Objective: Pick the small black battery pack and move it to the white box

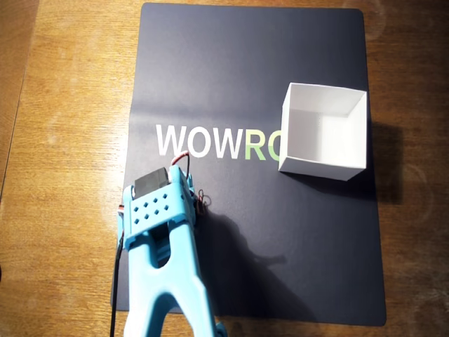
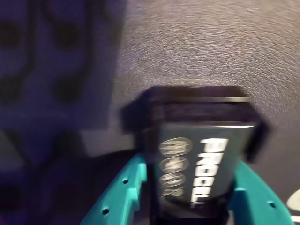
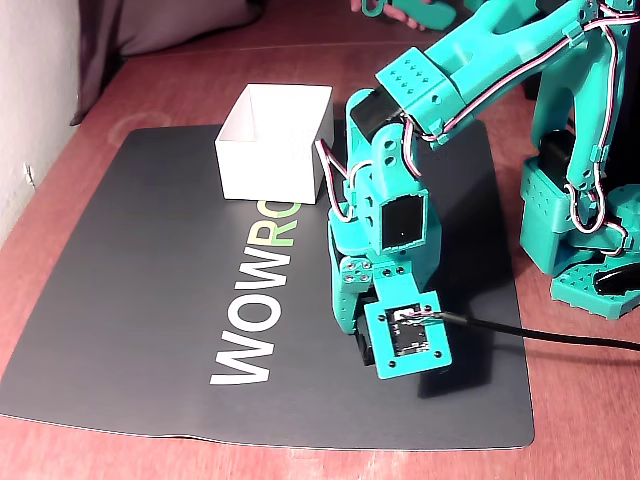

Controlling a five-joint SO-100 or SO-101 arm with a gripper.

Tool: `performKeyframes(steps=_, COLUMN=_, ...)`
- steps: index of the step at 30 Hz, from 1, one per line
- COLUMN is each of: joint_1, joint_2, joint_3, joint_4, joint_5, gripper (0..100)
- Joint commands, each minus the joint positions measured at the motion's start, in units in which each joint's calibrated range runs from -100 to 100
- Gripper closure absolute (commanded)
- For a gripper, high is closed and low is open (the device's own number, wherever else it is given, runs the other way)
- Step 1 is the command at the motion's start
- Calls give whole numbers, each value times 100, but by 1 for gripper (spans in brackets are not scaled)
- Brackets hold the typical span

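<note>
The small black battery pack [image 2: 197,154], printed with pale letters, sits between my teal fingers [image 2: 129,187] in the wrist view, just over the dark mat [image 2: 197,51]. My gripper [image 2: 190,176] is closing on it. The wrist view is blurred. In the overhead view my arm [image 1: 158,207] covers the pack, at the mat's lower left below the "WOW" lettering. In the fixed view the wrist [image 3: 385,225] points down at the mat [image 3: 150,300] and hides the pack. The open white box [image 1: 319,167] stands on the mat's right side, and at the back in the fixed view [image 3: 265,172].
The mat [image 1: 245,70] lies on a wooden table [image 1: 70,105]. In the fixed view the arm's base [image 3: 590,230] stands at the right and a black cable [image 3: 560,340] runs across the mat's right edge. Red wires [image 1: 202,200] loop beside the wrist.
</note>
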Motion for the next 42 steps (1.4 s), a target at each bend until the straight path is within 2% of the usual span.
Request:
performKeyframes(steps=1, joint_1=41, joint_2=-87, joint_3=-15, joint_4=24, joint_5=176, gripper=85)
performKeyframes(steps=10, joint_1=65, joint_2=-52, joint_3=-6, joint_4=94, joint_5=181, gripper=86)
performKeyframes(steps=13, joint_1=77, joint_2=-52, joint_3=4, joint_4=102, joint_5=186, gripper=92)
performKeyframes(steps=20, joint_1=77, joint_2=-69, joint_3=-6, joint_4=102, joint_5=165, gripper=94)
performKeyframes(steps=30, joint_1=440, joint_2=-157, joint_3=-151, joint_4=94, joint_5=186, gripper=94)
performKeyframes(steps=42, joint_1=440, joint_2=-709, joint_3=-532, joint_4=137, joint_5=192, gripper=94)
